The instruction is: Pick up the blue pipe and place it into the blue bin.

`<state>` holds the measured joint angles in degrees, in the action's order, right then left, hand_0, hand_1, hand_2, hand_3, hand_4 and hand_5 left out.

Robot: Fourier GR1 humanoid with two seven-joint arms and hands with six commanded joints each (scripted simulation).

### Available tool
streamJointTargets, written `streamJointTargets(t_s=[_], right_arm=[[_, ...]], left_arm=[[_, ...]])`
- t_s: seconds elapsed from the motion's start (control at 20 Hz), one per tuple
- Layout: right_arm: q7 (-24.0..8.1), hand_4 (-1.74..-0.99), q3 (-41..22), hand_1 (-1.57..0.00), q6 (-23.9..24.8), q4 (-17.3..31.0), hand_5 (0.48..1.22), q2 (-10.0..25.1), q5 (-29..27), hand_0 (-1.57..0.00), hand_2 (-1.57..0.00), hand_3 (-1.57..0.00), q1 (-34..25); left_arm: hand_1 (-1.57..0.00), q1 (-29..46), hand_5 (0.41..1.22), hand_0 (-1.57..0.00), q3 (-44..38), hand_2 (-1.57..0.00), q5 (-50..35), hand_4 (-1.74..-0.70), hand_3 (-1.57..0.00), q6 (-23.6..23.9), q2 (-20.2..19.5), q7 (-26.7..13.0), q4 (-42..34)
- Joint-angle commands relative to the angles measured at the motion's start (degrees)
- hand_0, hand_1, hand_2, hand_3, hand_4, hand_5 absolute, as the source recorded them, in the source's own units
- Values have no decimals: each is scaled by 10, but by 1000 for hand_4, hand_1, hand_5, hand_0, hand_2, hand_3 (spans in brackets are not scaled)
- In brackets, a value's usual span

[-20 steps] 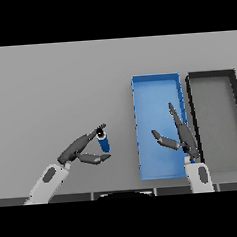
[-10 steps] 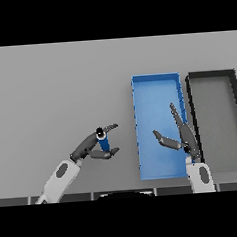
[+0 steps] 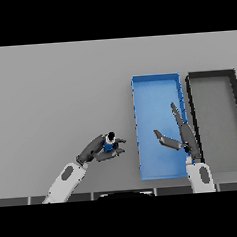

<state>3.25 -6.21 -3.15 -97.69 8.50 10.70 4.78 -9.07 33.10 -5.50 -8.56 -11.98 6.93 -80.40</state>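
The dark left hand [image 3: 98, 149] curls its fingers round the short blue pipe [image 3: 109, 142], held just left of the shallow rectangular blue bin [image 3: 137, 89], so the carry appears under way and next calls for moving rightward over the rim, while the right hand [image 3: 184, 136] hovers open-fingered above the bin.
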Motion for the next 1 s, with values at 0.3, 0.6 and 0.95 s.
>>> streamJointTargets(t_s=[0.3, 0.6, 0.95], right_arm=[[-11, -1158, 3, 1, -4, 10, 552, 5, -1, 1, 1, 1, -10], [-1, -1135, 1, 1, 2, 17, 559, 5, 10, 1, 1, 1, -8], [-2, -1124, 2, 1, -1, 8, 578, 11, 12, 1, 1, 1, -5]], left_arm=[[-1520, 3, 1202, -1508, 1, -1527, 15, -1488, -1518, 12, 19, 47, -35], [-1558, -24, 1216, -1554, -7, -1560, 14, -1475, -1557, 11, 38, 21, -91], [-1568, -42, 1220, -1568, -9, -1569, 19, -1473, -1568, -14, 52, -23, -108]])
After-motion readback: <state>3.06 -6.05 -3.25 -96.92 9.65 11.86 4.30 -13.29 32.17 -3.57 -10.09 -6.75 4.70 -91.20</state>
